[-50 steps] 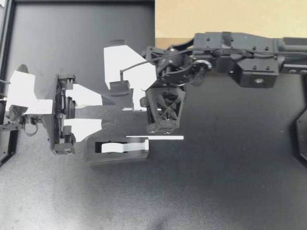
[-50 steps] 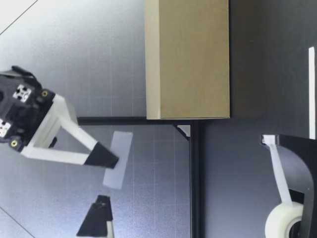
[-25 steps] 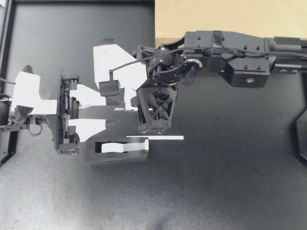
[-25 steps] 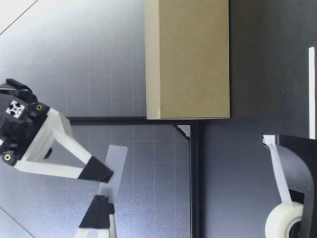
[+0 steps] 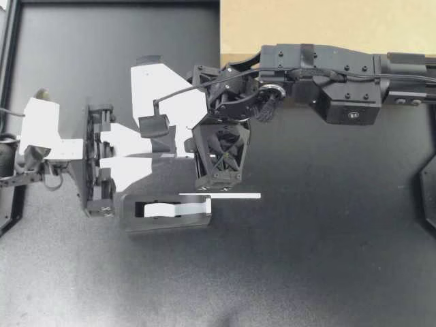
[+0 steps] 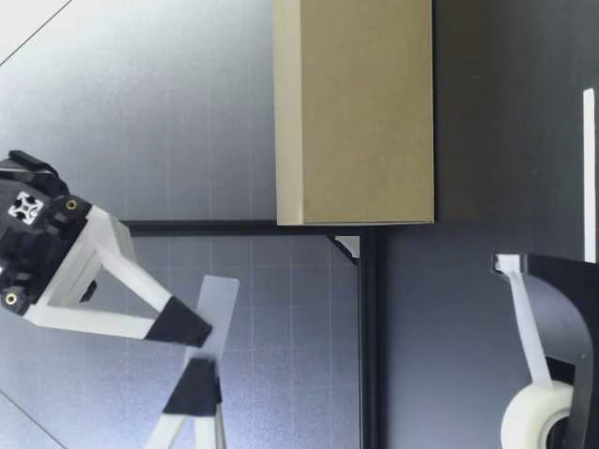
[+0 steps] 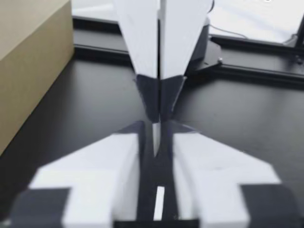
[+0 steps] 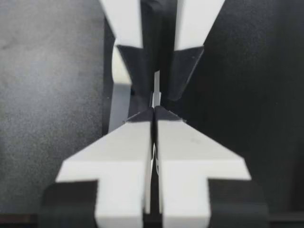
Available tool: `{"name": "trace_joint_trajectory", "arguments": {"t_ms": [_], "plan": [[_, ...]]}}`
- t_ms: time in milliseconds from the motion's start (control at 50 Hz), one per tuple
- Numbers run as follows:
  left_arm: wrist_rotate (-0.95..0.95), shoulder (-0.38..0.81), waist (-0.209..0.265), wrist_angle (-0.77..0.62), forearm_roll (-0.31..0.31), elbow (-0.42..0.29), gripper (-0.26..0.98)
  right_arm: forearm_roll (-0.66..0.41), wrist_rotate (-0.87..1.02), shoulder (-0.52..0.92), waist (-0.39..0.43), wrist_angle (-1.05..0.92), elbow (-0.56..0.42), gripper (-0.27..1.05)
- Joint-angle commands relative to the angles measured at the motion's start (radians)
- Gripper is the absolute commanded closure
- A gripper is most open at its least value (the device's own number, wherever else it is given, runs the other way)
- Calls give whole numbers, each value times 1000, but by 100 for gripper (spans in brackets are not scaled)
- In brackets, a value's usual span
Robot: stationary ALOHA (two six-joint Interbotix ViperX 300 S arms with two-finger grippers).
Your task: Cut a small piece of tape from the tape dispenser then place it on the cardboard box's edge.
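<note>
My right gripper [image 5: 176, 142] is shut on a short clear tape piece [image 6: 217, 304], which hangs from its tips above the table. My left gripper [image 5: 165, 151] meets it tip to tip. Its fingers [image 7: 128, 156] stand a narrow gap apart, with the tape piece [image 7: 156, 137] edge-on between them, touching neither side. One left fingertip [image 6: 195, 385] sits just under the right gripper [image 6: 192, 329]. The black tape dispenser [image 5: 167, 212] lies below both, a white strip [image 5: 231, 196] stretching from it. The cardboard box [image 5: 327, 24] stands at the back.
The right arm [image 5: 340, 75] spans the table in front of the box. A black frame rail [image 6: 370, 337] runs behind the grippers. The tape roll [image 6: 538, 416] sits in the dispenser near the low camera.
My left gripper's fingers have drawn in from wide open to a narrow gap around the tape. Before that, my right gripper carried the tape toward the left gripper.
</note>
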Motion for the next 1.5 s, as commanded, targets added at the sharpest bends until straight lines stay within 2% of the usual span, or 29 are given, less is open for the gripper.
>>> {"name": "trace_joint_trajectory", "arguments": {"t_ms": [0,140,420,560,680,720,1080,1200,1380,1480], "plan": [[2,-3,8,-9,-5,-20,74,5,2,-18,5,-2,-28,87],[2,-2,11,-9,-12,-20,83,5,3,-18,3,-2,-28,87],[3,-3,9,-8,-14,-20,84,6,26,-6,3,2,-26,82],[3,-3,11,-5,-14,-20,84,5,44,5,2,2,-26,68],[3,-2,11,-3,-11,-15,84,2,69,9,-12,2,-26,43],[3,-3,11,-3,-11,-14,84,-3,74,9,-18,2,-25,38],[-20,5,11,-6,-17,-21,84,-51,74,-15,-81,-9,17,39],[-21,32,18,-29,-112,-38,84,-75,74,-58,-107,-29,66,39],[-57,123,52,-138,-374,-91,84,-84,74,-172,-152,-130,213,39],[-138,170,77,-175,-439,-133,84,-84,74,-233,-178,-212,310,40]]}}
